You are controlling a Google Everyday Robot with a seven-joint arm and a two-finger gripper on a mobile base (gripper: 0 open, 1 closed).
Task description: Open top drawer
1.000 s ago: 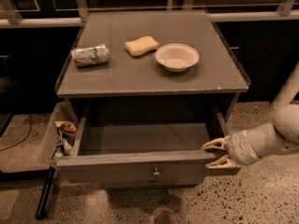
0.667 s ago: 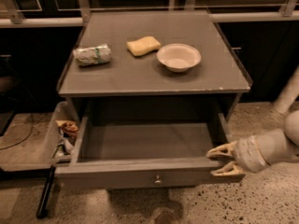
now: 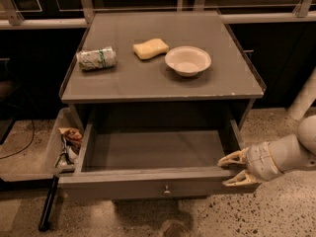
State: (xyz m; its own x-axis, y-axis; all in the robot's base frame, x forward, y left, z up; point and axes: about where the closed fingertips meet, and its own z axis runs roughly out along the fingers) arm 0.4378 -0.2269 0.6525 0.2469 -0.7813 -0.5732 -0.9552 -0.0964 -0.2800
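Terrazzo-like floor (image 3: 276,214); gripper (image 3: 234,170) beside top drawer (image 3: 123,187).

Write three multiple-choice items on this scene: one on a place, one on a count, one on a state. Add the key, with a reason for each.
1. Where is the robot's pale two-finger gripper?
A. Resting on the floor
B. At the front right corner of the matte grey top drawer
C. On the drawer's knob

2. How many objects lie on the grey table top?
A. One
B. Five
C. Three

3. What state is the top drawer in?
A. Pulled out, its box bare
B. Shut
C. Pulled out, full of cups

Key:
1 B: the gripper sits right at that corner, beside the drawer's front panel.
2 C: a crumpled green-and-white packet, a yellow sponge and a white round bowl.
3 A: the drawer's grey floor shows, with nothing on it.
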